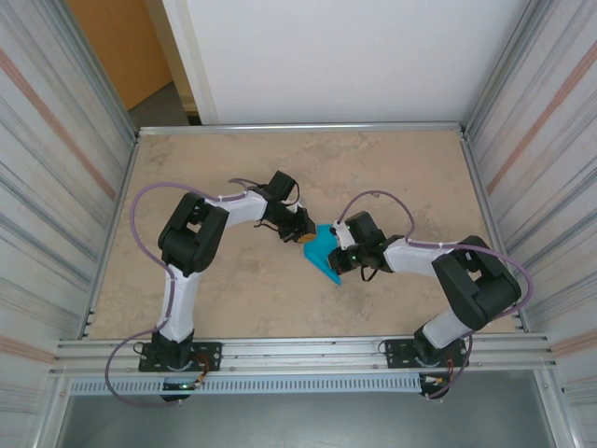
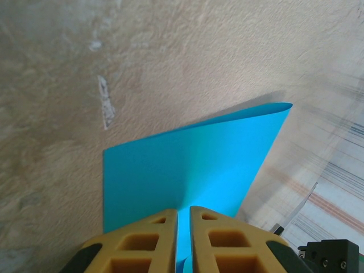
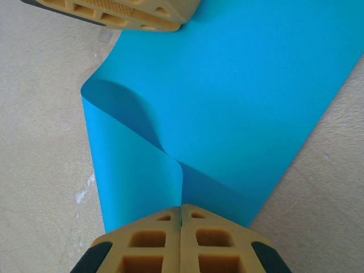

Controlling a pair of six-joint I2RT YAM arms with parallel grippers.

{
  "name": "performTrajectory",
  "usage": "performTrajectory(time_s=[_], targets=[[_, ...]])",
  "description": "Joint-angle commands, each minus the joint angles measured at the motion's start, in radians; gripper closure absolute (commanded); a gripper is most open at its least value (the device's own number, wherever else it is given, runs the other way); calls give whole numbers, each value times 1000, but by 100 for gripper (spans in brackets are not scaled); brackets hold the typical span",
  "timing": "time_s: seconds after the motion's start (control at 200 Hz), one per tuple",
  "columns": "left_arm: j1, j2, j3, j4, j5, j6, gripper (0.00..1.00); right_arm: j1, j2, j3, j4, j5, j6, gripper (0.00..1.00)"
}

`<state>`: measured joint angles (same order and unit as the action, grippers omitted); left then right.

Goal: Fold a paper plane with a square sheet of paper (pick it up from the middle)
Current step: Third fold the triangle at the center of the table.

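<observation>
Two hands on the square sheet of paper (image 1: 326,255), one at each side, mid-worktop and slightly right of centre.

Left hand (image 1: 302,234): in its wrist view the yellow fingers (image 2: 149,239) are nearly together, with only a thin slit between them and blue showing through it. Left hand (image 2: 183,211) is clamped on the left edge of the sheet (image 2: 199,159).

Right hand (image 1: 340,250): in the right wrist view the hand (image 3: 181,208) is closed tight, pads touching, and pinches the sheet (image 3: 239,96) right where a crease runs down into the fingertips.

Paper state:
- Turquoise, plain, no longer flat. In the right wrist view the left portion curls up and over into a soft rounded lobe, and the rest stretches away toward the left hand's fingers (image 3: 119,11) at the top edge of the frame.
- In the left wrist view one corner shows a doubled edge at upper right, with a shadow on the worktop (image 2: 170,57) just behind it.
- In the top view it reads as a wedge, with its narrow end pointing toward the near edge of the worktop (image 1: 233,168).

White scuff marks (image 2: 105,102) on the worktop to the left of the sheet. Can't tell whether any part of the sheet touches the surface.
</observation>
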<state>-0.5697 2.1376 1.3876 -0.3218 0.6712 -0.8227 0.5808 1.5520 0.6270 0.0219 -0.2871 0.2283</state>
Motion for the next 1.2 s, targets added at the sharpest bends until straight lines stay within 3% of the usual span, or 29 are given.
performTrajectory(time_s=[0.0, 0.2, 0.366, 0.677, 1.193], targets=[[-13, 51, -5, -89, -21, 18, 86, -6, 18, 25, -22, 8, 2, 100], [-8, 23, 14, -94, -22, 16, 86, -4, 31, 27, -33, 14, 5, 100], [-2, -91, 1, -66, -40, -11, 85, -6, 28, 25, -39, 14, 11, 100], [-27, -272, -216, 152, -33, -161, 80, -4, 39, 27, -38, -1, 27, 100], [-136, -249, -328, 274, -54, -291, 87, -1, 56, 34, -39, -4, 32, 100]])
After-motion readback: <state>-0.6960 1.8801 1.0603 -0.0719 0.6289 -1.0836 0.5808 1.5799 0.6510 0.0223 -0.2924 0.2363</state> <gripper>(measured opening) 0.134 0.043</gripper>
